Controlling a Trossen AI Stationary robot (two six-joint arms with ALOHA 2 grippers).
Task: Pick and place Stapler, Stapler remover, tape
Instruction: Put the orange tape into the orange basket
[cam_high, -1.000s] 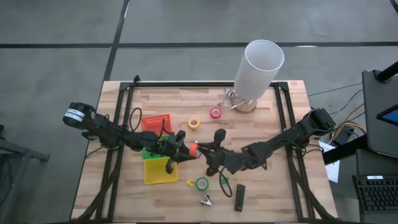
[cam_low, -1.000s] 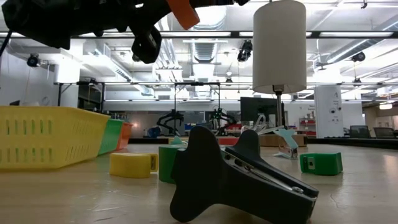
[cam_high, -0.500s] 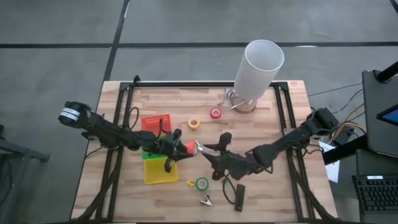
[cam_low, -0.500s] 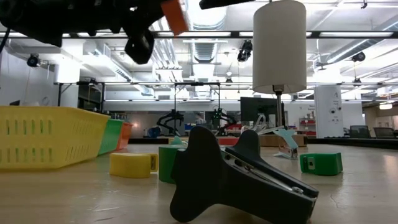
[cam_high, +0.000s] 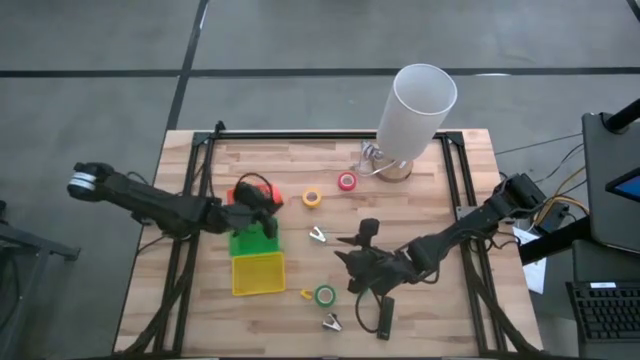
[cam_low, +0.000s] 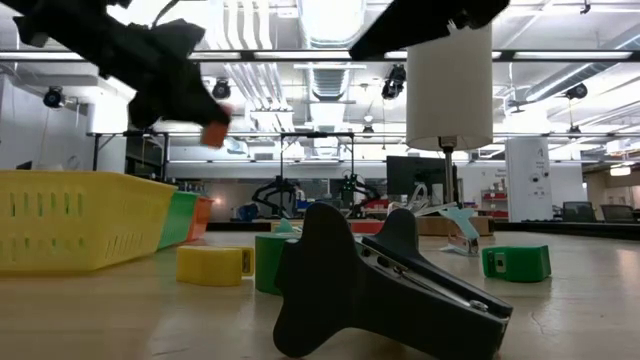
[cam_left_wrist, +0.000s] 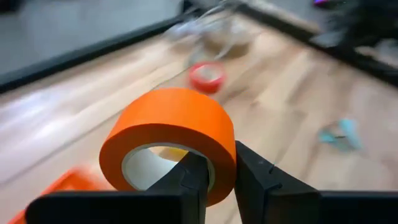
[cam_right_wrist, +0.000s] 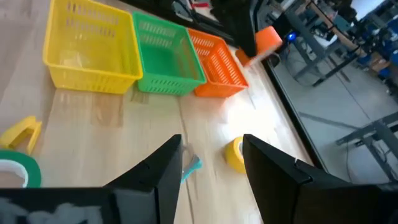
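Orange tape roll (cam_left_wrist: 169, 138) pinched in left jaws above the orange basket (cam_right_wrist: 217, 63), motion-blurred; right jaws part open, empty.

Wooden plank table (cam_high: 420, 190) in a black metal frame (cam_high: 330, 134), standing on grey concrete floor (cam_high: 100, 80) crossed by dark seam lines. Low view: open lab hall behind, white ceiling with ducts and beams, long strip lights (cam_low: 330, 15), white pillar (cam_low: 521, 178), desks with monitors (cam_low: 415, 175) far back. Dark keyboard (cam_high: 608, 312) at right edge in high view.
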